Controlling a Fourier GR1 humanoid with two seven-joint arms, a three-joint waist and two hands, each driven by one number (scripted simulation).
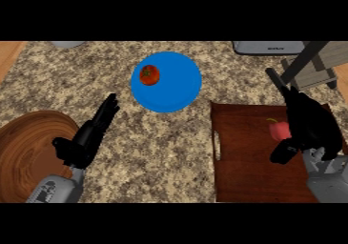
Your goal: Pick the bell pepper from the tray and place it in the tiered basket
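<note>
Red-brown wood makes up the tray point(240, 167) at the near right of the speckled granite tabletop point(169, 152), and the right hand point(310, 128) hangs over its far right part. That hand's fingers point(283, 153) are straight and released, slanting down beside the red bell pepper point(278, 130), which lies on the tray with its green stem toward the far side; the hand covers the pepper's right side, so I cannot tell whether it touches the pepper, and nothing is curled round it yet. At the near left, the left hand point(88, 136) rests with relaxed fingers held straight, between a round wooden board point(25, 152) and the tray, holding nothing. Farther off sits a blue plate point(169, 90) with a tomato point(149, 75) on its left part, well apart from the pepper. At the far right, dark posts and pale shelves of the tiered basket point(313, 64) rise just beyond the tray. The main risk, as I judge it, is that the fingers close from one side only and nudge the pepper leftward across the smooth wood, so it rolls out of the grasp. A second risk lies in the carry: the basket's slanted post stands close above the hand, and a lift that swings wide could strike it.
</note>
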